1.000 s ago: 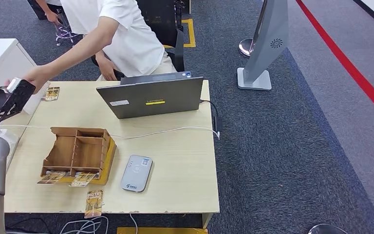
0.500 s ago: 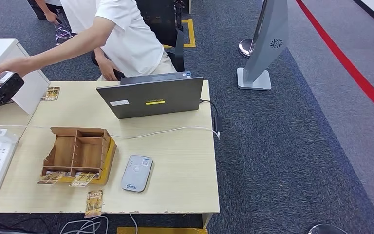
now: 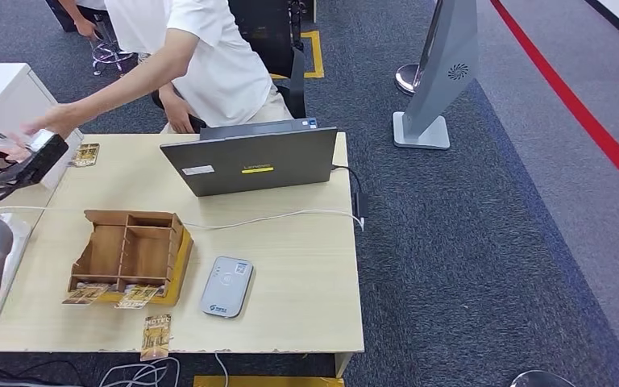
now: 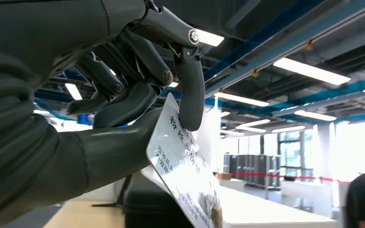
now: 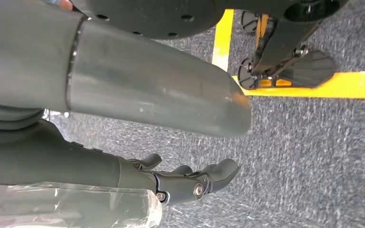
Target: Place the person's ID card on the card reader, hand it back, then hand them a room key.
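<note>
My left hand (image 3: 22,167) is raised over the table's far left corner and pinches the white ID card (image 4: 183,166) between thumb and a finger (image 4: 190,90). In the head view the ID card (image 3: 43,140) shows as a pale tip at the hand's top. The person's hand (image 3: 36,127) reaches across and sits right at that tip; whether it grips the card I cannot tell. The grey card reader (image 3: 226,286) lies flat near the table's front. Room key cards (image 3: 137,296) lie at the front of the wooden box (image 3: 129,246). My right hand (image 5: 185,183) hangs over the carpet, fingers apart, holding nothing.
A grey laptop (image 3: 250,161) stands at the table's back with a white cable running across. One loose card (image 3: 155,334) lies at the front edge, another (image 3: 85,154) at the far left. A white cabinet (image 3: 4,93) stands left; the person (image 3: 209,64) leans in behind the table.
My left hand swung out to the left with the card half a second ago and has come back right. The person's hand followed it and now sits at the card.
</note>
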Controlling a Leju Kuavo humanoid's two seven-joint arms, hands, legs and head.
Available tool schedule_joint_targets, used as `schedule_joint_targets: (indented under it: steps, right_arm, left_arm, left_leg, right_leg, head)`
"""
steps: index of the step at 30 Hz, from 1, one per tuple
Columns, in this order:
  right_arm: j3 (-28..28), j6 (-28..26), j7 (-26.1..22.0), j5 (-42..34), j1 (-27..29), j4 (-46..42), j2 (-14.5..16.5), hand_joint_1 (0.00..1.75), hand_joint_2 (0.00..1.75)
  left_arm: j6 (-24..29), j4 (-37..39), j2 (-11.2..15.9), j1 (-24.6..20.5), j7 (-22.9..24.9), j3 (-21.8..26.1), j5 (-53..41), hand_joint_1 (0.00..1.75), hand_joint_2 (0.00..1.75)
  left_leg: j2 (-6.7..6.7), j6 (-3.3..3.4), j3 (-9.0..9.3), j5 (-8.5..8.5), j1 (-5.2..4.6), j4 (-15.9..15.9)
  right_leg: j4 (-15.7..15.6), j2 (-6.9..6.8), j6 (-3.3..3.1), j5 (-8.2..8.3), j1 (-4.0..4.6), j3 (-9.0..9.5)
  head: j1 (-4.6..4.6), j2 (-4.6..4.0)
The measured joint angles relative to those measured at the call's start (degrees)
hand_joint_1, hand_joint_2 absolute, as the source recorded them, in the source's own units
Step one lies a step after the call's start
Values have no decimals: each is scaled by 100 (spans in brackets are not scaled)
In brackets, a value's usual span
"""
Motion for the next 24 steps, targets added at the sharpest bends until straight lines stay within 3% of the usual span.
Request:
schedule_joint_targets:
  steps: [9,18,24]
  right_arm:
    - [-146,-158,49,-61,-8,7,2,0,0]
    - [-264,-303,75,-125,-9,13,2,0,0]
    - [-331,-383,113,-139,-10,28,2,0,0]
  left_arm:
    - [68,-2307,-752,1322,94,-753,-217,175,175]
    - [82,-3470,-1164,2089,64,-1553,-413,175,175]
    - [-68,-3677,-1279,2454,325,-2094,-621,175,175]
  left_leg:
    - [2,5,-4,-5,-3,3]
    - [2,4,-2,-5,-1,3]
    - [3,4,-2,-6,-1,3]
  right_leg:
    - [-6,2,5,3,-3,0]
    - [-5,1,5,3,0,-1]
    - [-5,1,6,2,0,-1]
  head:
    - [2,0]
    - [1,0]
    - [0,0]
